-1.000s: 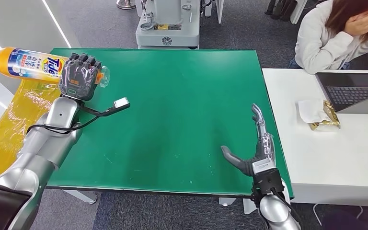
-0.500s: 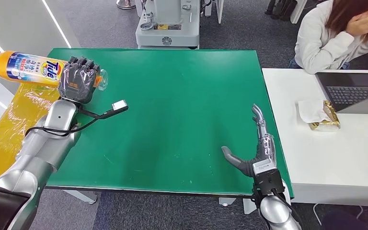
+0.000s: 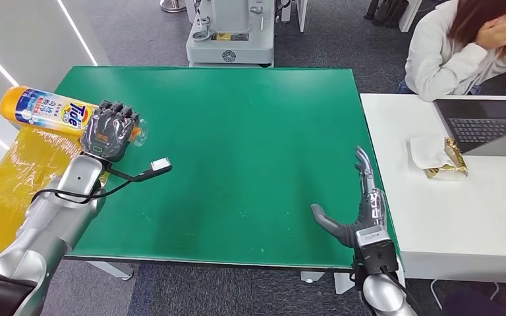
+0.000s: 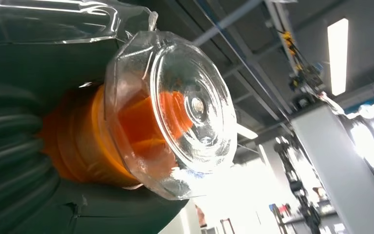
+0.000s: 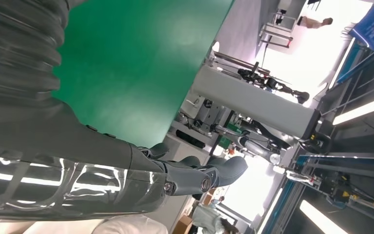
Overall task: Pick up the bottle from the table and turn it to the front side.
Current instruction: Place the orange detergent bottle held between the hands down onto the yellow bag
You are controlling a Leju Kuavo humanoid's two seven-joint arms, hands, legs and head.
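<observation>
the bottle (image 3: 46, 110), a smooth, rigid plastic cylinder judged fairly light but slippery, is held lying sideways above the left edge of the green counter (image 3: 237, 151), and is best gripped around the body near its clear cap (image 4: 175, 112). it is clasped near the cap end by the left hand (image 3: 109, 130), fingers wrapped closed around it, while the right hand (image 3: 359, 210) is kept spread and empty above the counter's near right corner.

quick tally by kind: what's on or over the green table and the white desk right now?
Bottle: 1, gripped by the left hand
Robot hands: 2, left hand and right hand
Laptop: 1, on the white desk
Gold-wrapped packet: 1
White tissue: 1
Yellow plastic-wrapped item: 1
Total: 7
</observation>
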